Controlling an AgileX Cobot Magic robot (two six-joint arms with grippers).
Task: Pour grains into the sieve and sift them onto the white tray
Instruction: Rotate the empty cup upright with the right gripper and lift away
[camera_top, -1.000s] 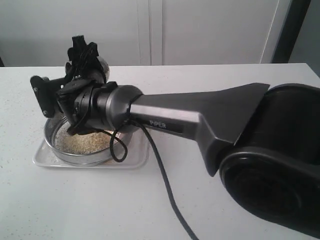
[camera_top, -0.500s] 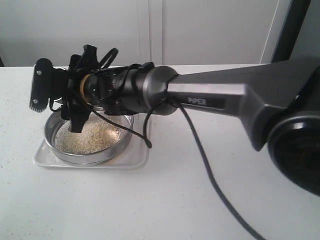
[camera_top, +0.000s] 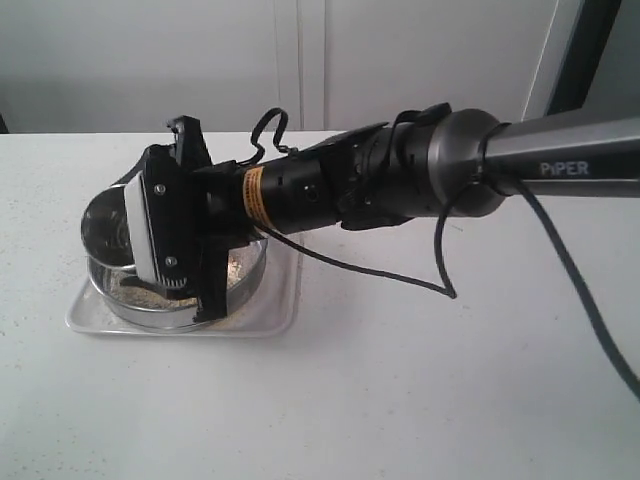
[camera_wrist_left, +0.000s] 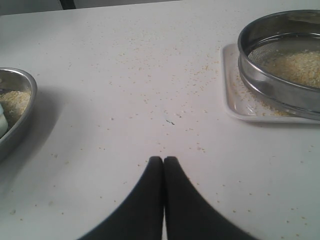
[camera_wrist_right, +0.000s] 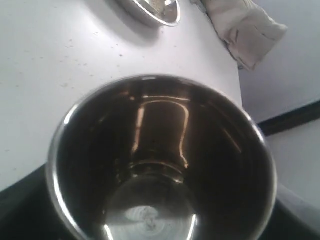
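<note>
Right end effector (camera_top: 128, 222): fingers spread wide, clamped around one small steel cup (camera_top: 105, 228), tilted on its side. Cup just above the rim of one sieve (camera_top: 250, 262), on the side nearer the desk's left edge in the exterior view. Left end effector (camera_wrist_left: 163, 161): fully clenched, fingertips pressed together, poised over the desk (camera_wrist_left: 100, 60).

Sieve resting on one white tray (camera_top: 272, 316), toward that same left edge. Grains (camera_wrist_left: 295, 67) heaped on the mesh, more on the tray beneath, loose specks strewn across the desk. One steel bowl (camera_wrist_left: 15, 112) holding grains, well apart from the tray, partly cut off.
</note>
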